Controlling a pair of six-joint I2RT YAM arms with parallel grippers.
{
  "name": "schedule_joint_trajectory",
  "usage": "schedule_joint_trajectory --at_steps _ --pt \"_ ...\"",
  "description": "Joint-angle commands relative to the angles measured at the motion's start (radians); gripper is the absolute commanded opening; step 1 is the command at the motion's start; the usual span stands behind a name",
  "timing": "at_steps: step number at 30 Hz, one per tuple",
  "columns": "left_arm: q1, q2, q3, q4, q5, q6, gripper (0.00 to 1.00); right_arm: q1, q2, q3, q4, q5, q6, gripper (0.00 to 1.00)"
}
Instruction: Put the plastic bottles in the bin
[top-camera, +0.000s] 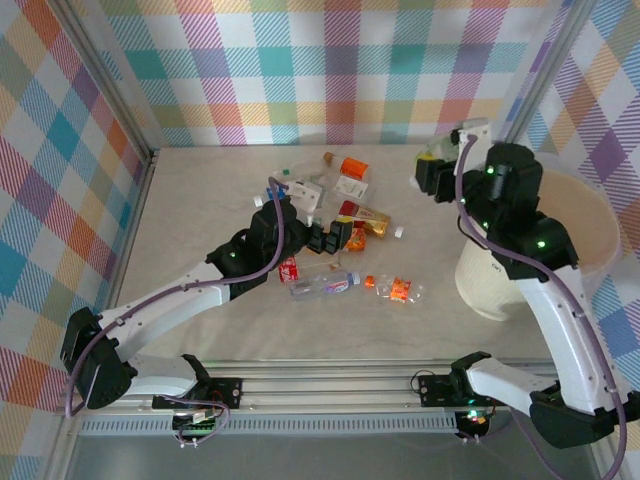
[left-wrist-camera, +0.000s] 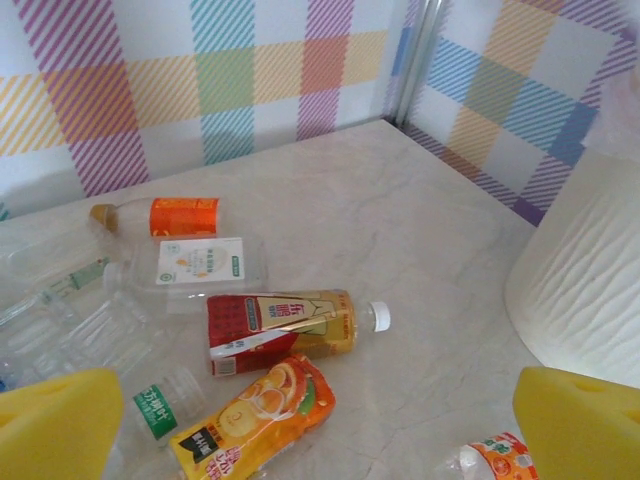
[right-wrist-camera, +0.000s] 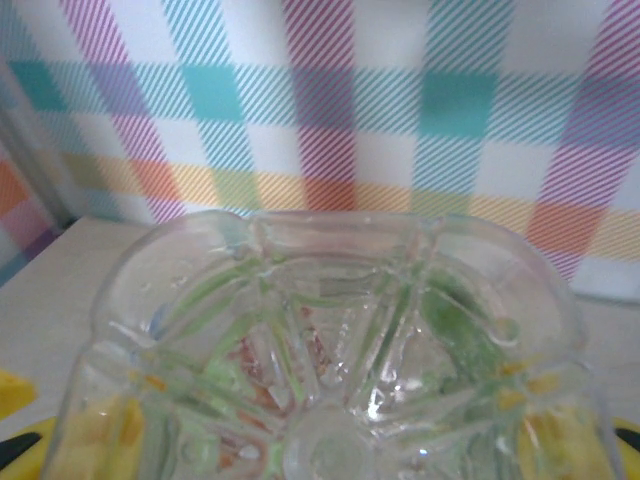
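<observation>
Crushed plastic bottles lie scattered mid-table. My left gripper (top-camera: 331, 237) hangs open high above them, its yellow pads (left-wrist-camera: 55, 425) wide apart on either side of an orange juice bottle (left-wrist-camera: 255, 412). A red-and-gold bottle (left-wrist-camera: 282, 331) with a white cap lies just beyond it. My right gripper (top-camera: 440, 163) is raised at the far left rim of the cream-white bin (top-camera: 560, 215) and is shut on a clear bottle (right-wrist-camera: 330, 340), whose ribbed base faces the right wrist camera. The bin wall (left-wrist-camera: 590, 280) stands to the right of the left gripper.
More bottles lie around: a white-labelled one (left-wrist-camera: 195, 265), an orange-labelled one (left-wrist-camera: 180, 216), a clear one with a blue label (top-camera: 322, 285), an orange-labelled one (top-camera: 400, 290) and a red one (top-camera: 288, 268). Plaid walls enclose the table on three sides.
</observation>
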Motion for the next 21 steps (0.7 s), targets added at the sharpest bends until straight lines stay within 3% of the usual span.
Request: schedule_joint_trajectory --at_steps 1,4,11,14,17,21 --pt "0.011 -0.005 0.002 0.041 -0.046 -0.027 1.00 -0.002 0.011 0.067 -0.023 0.252 -0.164 0.27" --pt "0.011 0.015 0.021 0.027 -0.046 -0.031 1.00 -0.011 0.027 0.075 0.031 0.412 -0.279 0.27" --pt "0.012 0.064 0.057 0.014 -0.063 -0.060 1.00 -0.167 0.053 0.106 -0.072 0.506 -0.253 0.27" --pt "0.012 0.081 0.076 -0.005 -0.123 -0.088 1.00 -0.280 0.081 0.158 -0.253 0.471 -0.160 0.28" --pt "0.013 0.090 0.087 -0.012 -0.151 -0.103 1.00 -0.331 0.136 0.242 -0.468 0.434 -0.083 0.29" --pt "0.017 0.094 0.091 -0.014 -0.198 -0.136 1.00 -0.422 0.158 0.254 -0.562 0.340 -0.035 0.30"
